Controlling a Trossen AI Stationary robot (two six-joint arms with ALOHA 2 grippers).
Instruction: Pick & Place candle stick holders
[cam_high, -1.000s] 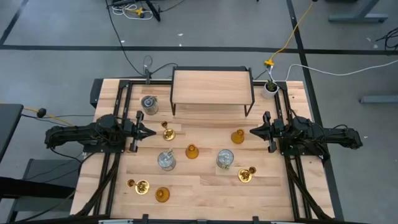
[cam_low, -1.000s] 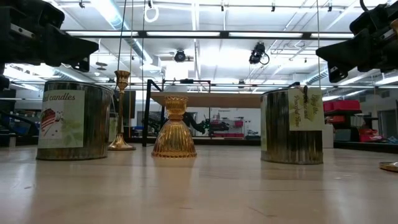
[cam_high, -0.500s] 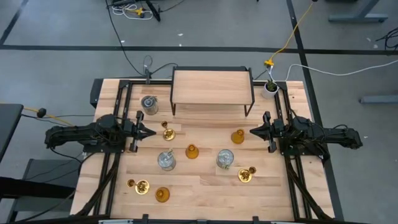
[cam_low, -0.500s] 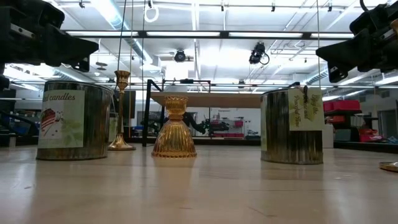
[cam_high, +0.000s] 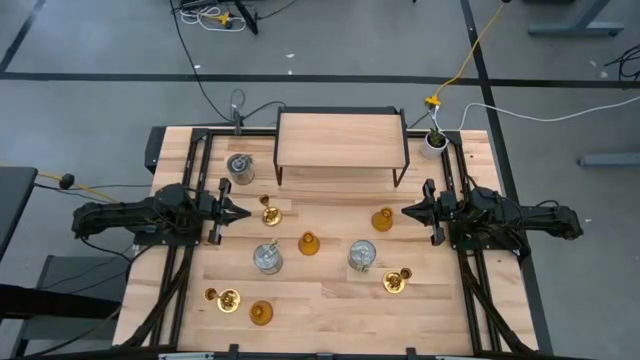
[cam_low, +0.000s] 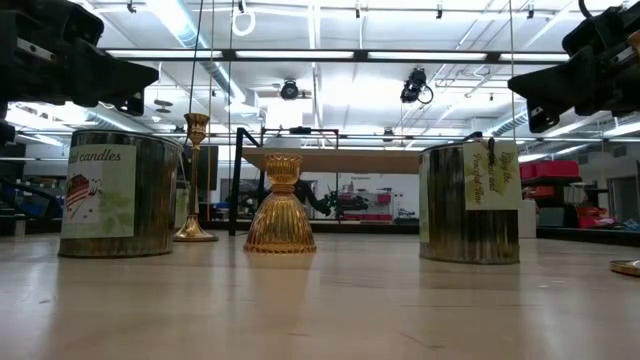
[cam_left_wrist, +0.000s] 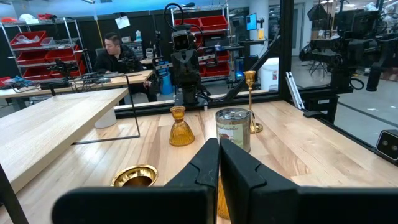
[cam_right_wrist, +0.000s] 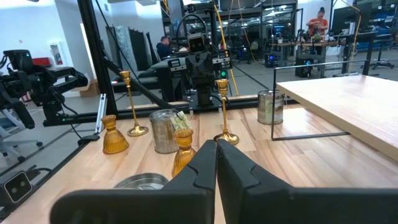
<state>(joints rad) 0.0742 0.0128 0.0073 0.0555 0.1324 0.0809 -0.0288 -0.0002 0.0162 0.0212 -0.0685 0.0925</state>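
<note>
— Nine candle stick holders on the bench; has any shifted since a second back?

— None that I can see. Both arms sit as they were, and every holder is where it was. My left gripper (cam_high: 240, 212) is pressed fully shut on nothing; my right gripper (cam_high: 405, 211) is the same, fingers together and empty.

— What lies closest to each?

— Just ahead of the left tips stands a shiny brass holder with round base and stem (cam_high: 270, 213), not touching. Just ahead of the right tips is an amber-orange bell-shaped glass holder (cam_high: 383, 219). Between the two grippers, a little nearer the front edge, are a second amber bell (cam_high: 308, 243) and two silvery metal cylinders (cam_high: 267, 257) (cam_high: 361, 255). The third cylinder (cam_high: 240, 167) sits beside the left gripper, towards the raised wooden shelf on a black wire frame (cam_high: 340, 140).

— Anything the overhead misses?

— From table height I can read a paper label, "candles", on one cylinder (cam_low: 120, 193), and see the amber bell's ribbed skirt (cam_low: 281, 210). From above, the brass ones are only gold discs; the left wrist shows one as a tall slim stem (cam_left_wrist: 250, 102). A person (cam_left_wrist: 118, 57) sits at a bench beyond the table there.
</note>
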